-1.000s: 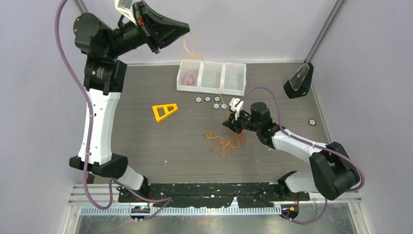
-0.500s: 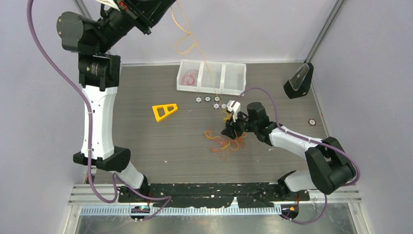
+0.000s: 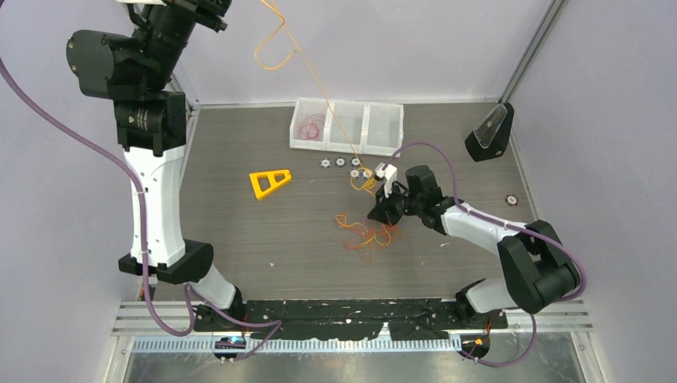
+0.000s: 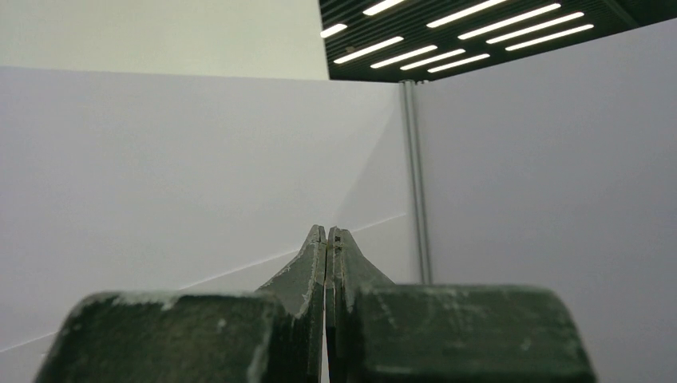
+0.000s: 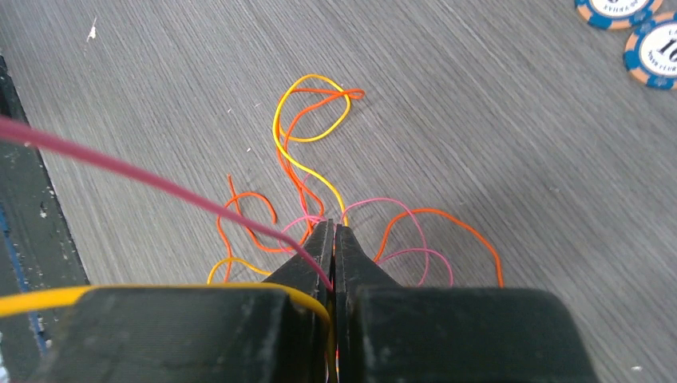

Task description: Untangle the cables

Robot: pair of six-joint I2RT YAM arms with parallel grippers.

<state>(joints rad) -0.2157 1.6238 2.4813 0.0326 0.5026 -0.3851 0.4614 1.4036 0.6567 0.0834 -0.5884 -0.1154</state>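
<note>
Far left: my left arm (image 3: 156,183) reared up high against the back wall, its wrist out past the top edge of the overhead view. There my left jaws are pressed tip to tip and aimed at bare wall; whether a strand is caught in them I cannot tell. On the counter (image 3: 239,239), right of that arm, a yellow triangular frame (image 3: 269,182) lies flat, well apart from the wires. One long yellow strand (image 3: 275,49) enters from the top edge, loops in mid-air, then slants down over the white three-part bin (image 3: 383,129) at the back. A pink-red coil (image 3: 311,126) sits in the bin's left compartment. Row of small chips (image 3: 340,163) just in front of the bin. The cables (image 3: 369,233) lie as a loose tangle at mid-counter, with yellow, orange and pink loops crossing one another. At the tangle, my right jaws are closed and gripping cables: yellow runs into the seam, and a dark red strand (image 5: 144,179) slants in from the left to the tips. My right arm (image 3: 479,227) is stretched low from the near right corner. Further right: black wedge-shaped piece (image 3: 488,132) at the back corner, lone chip (image 3: 512,199) near the right edge
</note>
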